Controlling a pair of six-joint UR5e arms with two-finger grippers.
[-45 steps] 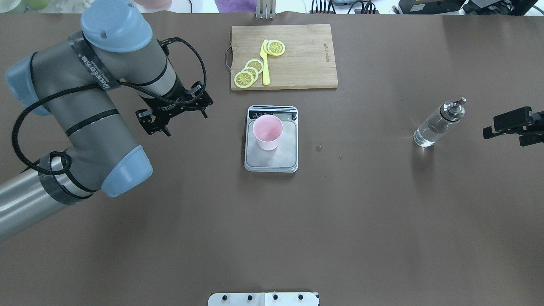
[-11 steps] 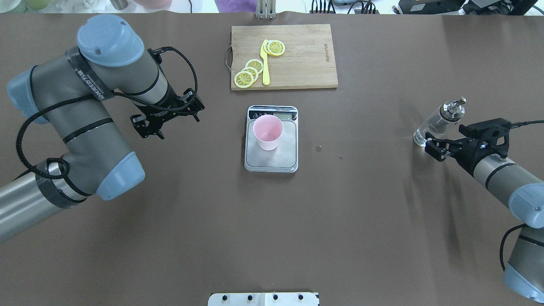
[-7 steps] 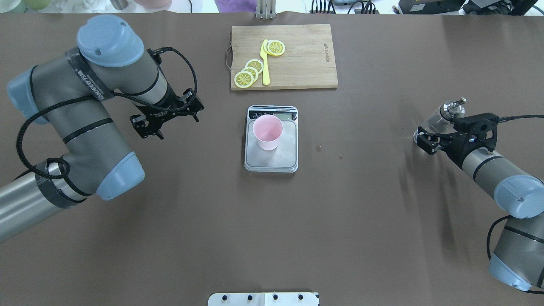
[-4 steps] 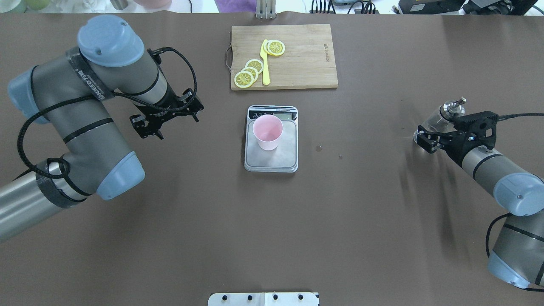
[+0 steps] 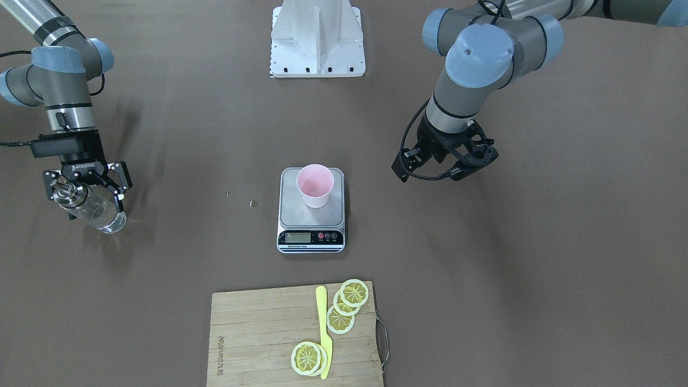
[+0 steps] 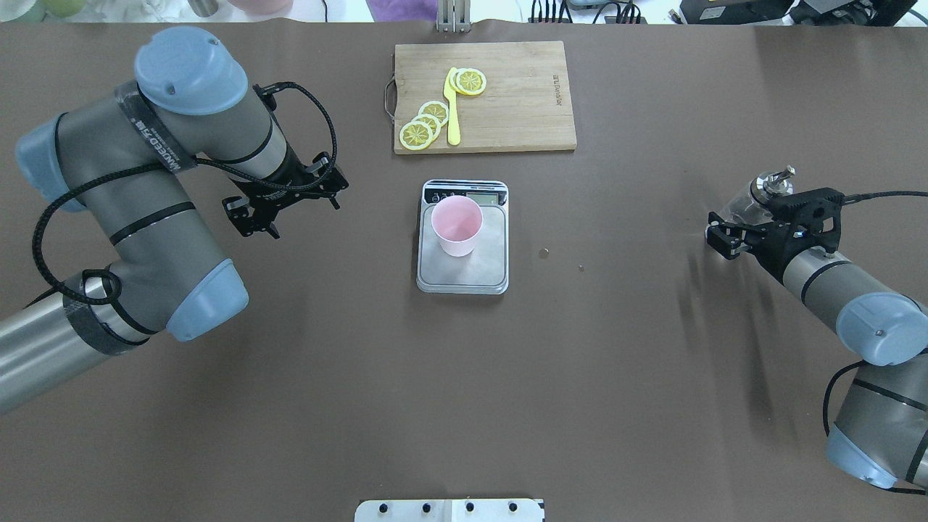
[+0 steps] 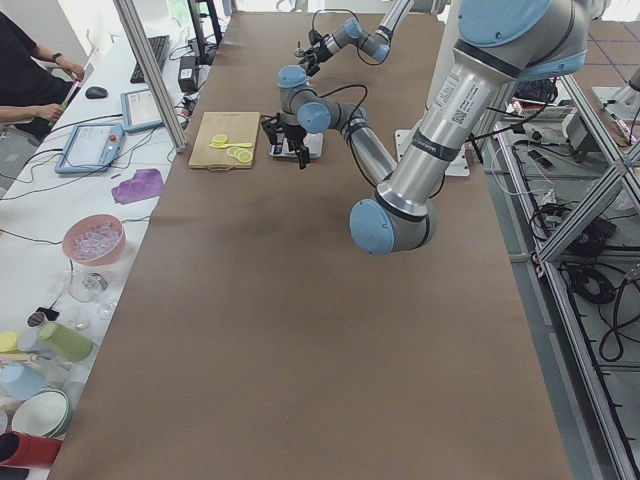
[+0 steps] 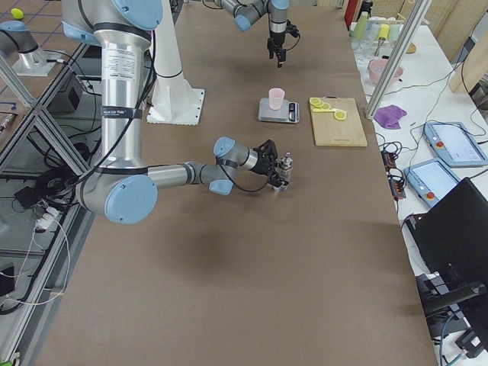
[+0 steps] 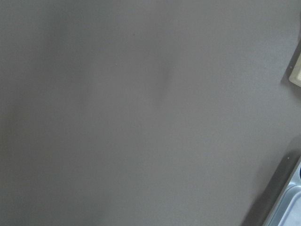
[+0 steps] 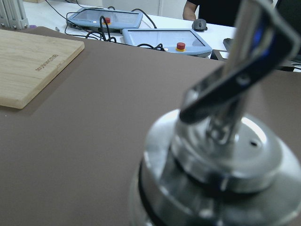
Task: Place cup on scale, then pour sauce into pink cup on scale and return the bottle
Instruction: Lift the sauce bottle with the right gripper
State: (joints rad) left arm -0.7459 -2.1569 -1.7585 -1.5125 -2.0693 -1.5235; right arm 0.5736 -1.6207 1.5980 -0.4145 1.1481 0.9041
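The pale pink cup (image 6: 457,225) stands upright on the steel scale (image 6: 487,270) at mid table; both also show in the front view, cup (image 5: 315,185) and scale (image 5: 310,237). The clear glass bottle (image 6: 741,205) with clear sauce and a silver pourer cap stands on the table at the right. My right gripper (image 6: 727,235) is open, with its fingers on either side of the bottle's body (image 5: 99,214). The right wrist view shows the cap (image 10: 221,160) very close. My left gripper (image 6: 286,206) is open and empty, left of the scale.
A wooden cutting board (image 6: 522,94) with lemon slices (image 6: 424,123) and a yellow knife (image 6: 452,109) lies behind the scale. Two small crumbs (image 6: 544,251) lie right of the scale. The robot's base plate (image 6: 449,510) is at the near edge.
My right arm came in from the right edge and put its open gripper around the bottle. My left gripper drew back a little to the left of the scale. The cup has not moved.
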